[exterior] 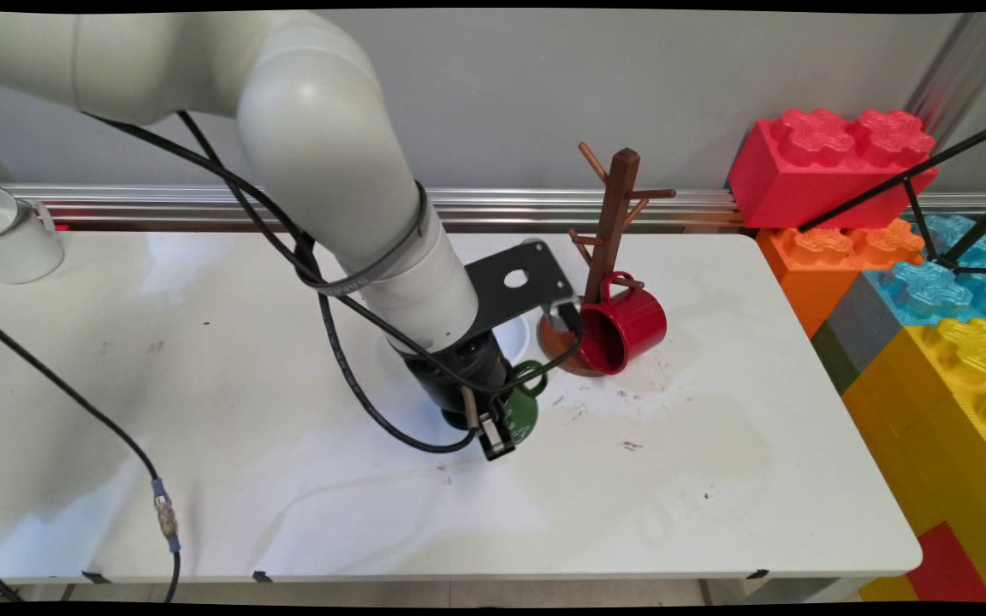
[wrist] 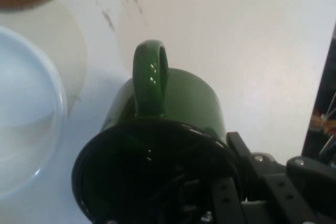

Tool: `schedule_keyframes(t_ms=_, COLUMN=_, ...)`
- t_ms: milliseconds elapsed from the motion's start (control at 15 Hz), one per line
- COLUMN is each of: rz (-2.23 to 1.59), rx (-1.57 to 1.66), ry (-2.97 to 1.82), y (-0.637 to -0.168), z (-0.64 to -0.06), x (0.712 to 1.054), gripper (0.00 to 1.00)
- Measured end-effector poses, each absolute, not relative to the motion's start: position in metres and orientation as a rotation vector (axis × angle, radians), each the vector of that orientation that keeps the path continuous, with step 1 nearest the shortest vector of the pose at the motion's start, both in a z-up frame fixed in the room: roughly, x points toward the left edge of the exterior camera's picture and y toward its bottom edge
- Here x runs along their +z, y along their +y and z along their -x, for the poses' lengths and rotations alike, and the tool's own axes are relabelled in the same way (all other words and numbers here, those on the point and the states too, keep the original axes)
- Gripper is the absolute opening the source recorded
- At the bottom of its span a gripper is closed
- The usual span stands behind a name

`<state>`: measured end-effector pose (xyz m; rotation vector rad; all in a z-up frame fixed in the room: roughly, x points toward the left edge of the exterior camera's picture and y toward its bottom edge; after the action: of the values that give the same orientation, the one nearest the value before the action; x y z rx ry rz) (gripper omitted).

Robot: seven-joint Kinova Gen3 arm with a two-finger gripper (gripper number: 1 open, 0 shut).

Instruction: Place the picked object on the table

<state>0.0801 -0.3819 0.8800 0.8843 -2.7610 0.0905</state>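
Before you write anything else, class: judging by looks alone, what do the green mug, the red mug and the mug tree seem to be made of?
Green mug: probably glazed ceramic; glossy, with bright highlights on its handle.
Red mug: shiny glazed ceramic or enamelled metal; the look leaves it open.
Mug tree: seemingly wood, matt brown post, pegs and round base.

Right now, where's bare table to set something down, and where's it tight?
Free: the wide stretch between the white mug at the back left corner and the arm, plus the front right quarter. Crowded: mid-table, where the gripper sits at the green mug beside the mug tree and red mug.
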Motion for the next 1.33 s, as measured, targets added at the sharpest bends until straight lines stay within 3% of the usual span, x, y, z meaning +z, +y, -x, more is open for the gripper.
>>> schedule_keyframes(t_ms=1333, rz=-0.943, rx=0.040, ry=-3.007, y=-0.405, z=-0.084, x=0.831, gripper=0.00)
